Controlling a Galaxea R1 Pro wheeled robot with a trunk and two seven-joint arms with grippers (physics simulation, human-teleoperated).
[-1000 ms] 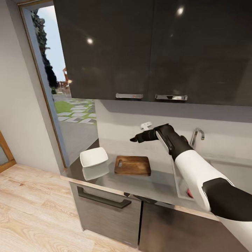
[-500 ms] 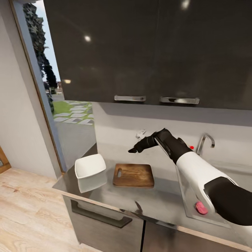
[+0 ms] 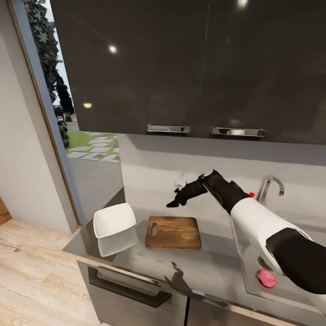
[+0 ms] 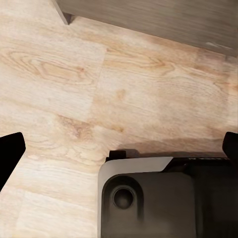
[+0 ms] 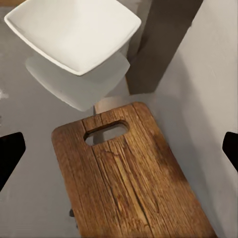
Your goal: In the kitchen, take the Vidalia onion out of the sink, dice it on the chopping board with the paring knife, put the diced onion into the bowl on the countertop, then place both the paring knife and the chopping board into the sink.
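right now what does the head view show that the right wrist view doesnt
Head view alone: the right arm reaching over the countertop, its right tool above the far end of the chopping board; the sink holding a pinkish round thing; the tap; dark wall cabinets.

Right wrist view alone: the board's wood grain close up, and the two dark fingertips spread wide at the picture's edges with nothing between them.

Both: the white bowl, its mirror image in the glossy top, and the board with its handle slot toward the bowl.

Glossy countertop [image 3: 199, 265] carries bowl [image 3: 114, 220], chopping board [image 3: 174, 232].
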